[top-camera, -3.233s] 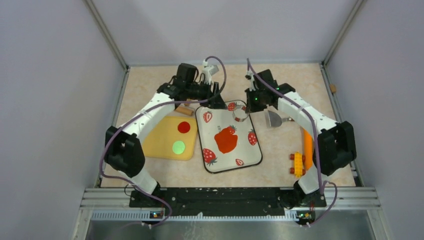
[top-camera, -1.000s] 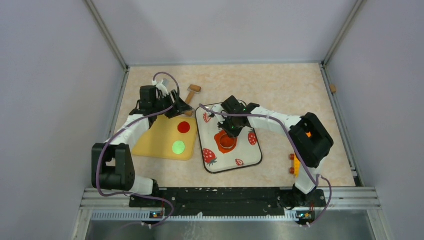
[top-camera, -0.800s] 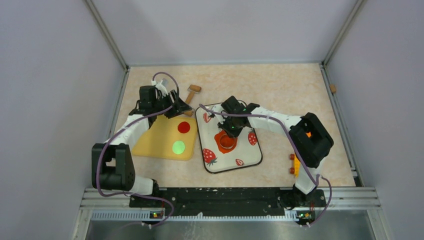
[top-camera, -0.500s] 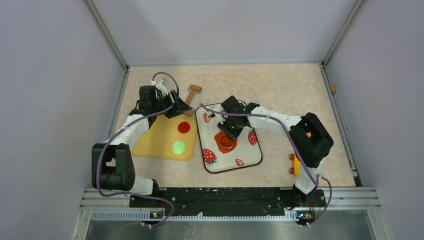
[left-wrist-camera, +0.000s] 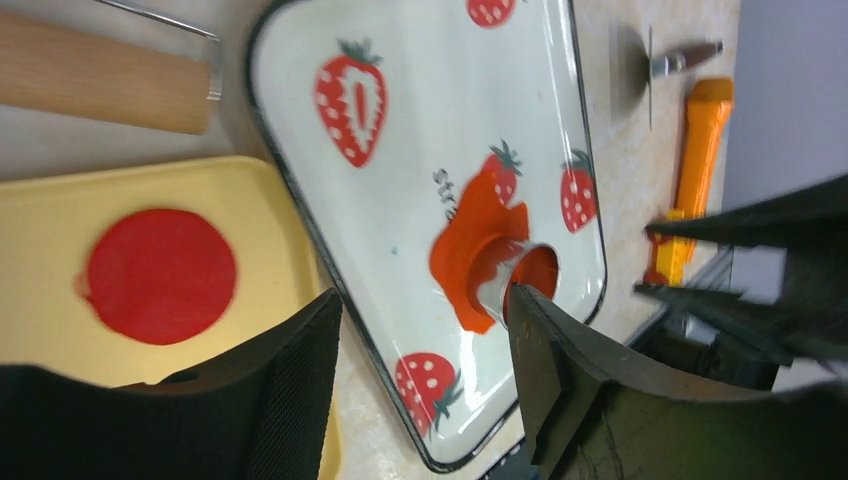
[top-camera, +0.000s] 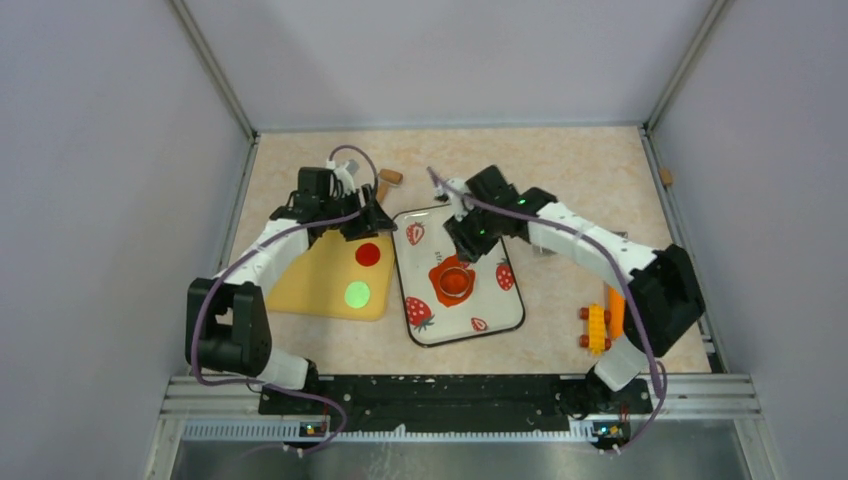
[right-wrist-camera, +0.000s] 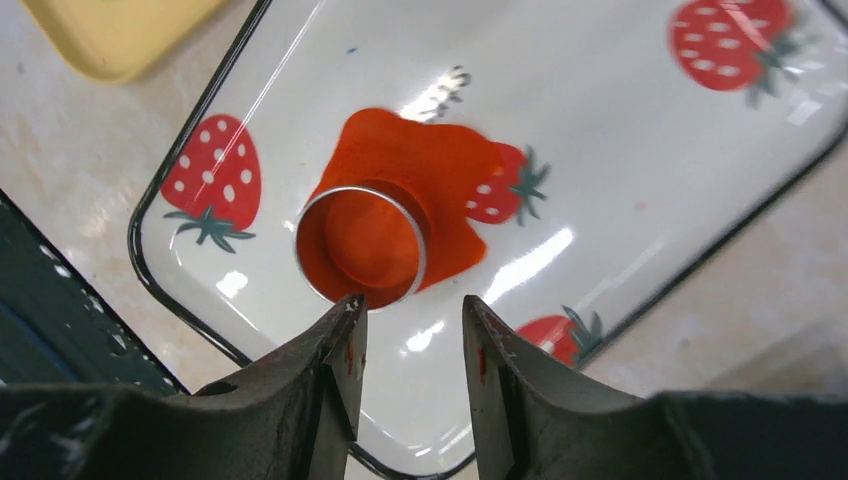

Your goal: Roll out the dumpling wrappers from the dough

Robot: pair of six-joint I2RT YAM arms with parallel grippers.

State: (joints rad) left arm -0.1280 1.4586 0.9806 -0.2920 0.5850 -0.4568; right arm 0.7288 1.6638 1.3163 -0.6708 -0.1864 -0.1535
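Note:
The orange-red dough (top-camera: 441, 270) lies as a flat irregular blob on the strawberry plate (top-camera: 497, 305). A metal ring cutter (top-camera: 470, 283) stands pressed into it, on its own. My right gripper (top-camera: 466, 248) hovers open just behind the ring. In the right wrist view the ring cutter (right-wrist-camera: 418, 262) sits just beyond the open right gripper (right-wrist-camera: 412, 310), with nothing between the fingers. Two dumpling wrappers, a red disc (top-camera: 368, 254) and a green disc (top-camera: 357, 294), lie on the yellow board (top-camera: 320, 275). My left gripper (top-camera: 374, 218) is open and empty above the board's far corner.
A wooden rolling pin (left-wrist-camera: 100, 72) lies behind the board, by the left gripper. A metal scraper (left-wrist-camera: 640, 70) and an orange tool (top-camera: 615, 300) lie right of the plate, with a yellow toy brick (top-camera: 597, 328) near the front. Walls close in on three sides.
The right gripper opened, let go of the ring cutter and drew back and up from it. The ring stays in the dough. The left gripper shifted right, over the rolling pin's handle.

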